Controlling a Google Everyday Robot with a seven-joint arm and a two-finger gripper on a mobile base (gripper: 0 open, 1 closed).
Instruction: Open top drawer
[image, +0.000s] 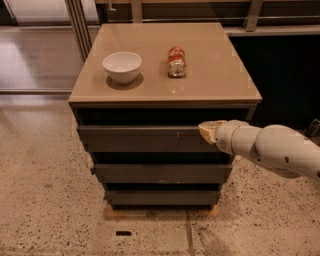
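The top drawer is the widest of three dark grey handleless fronts under the beige counter. Its long flat front has small pale scratch marks and sits slightly forward of the shadowed gap under the counter. My gripper reaches in from the right on a white arm. Its pale tip is at the upper right end of the top drawer's front, at the front's top edge.
A white bowl and a red soda can lying on its side rest on the counter. The mid-width drawer and the narrowest drawer stand below. Speckled floor lies around, metal railing posts behind.
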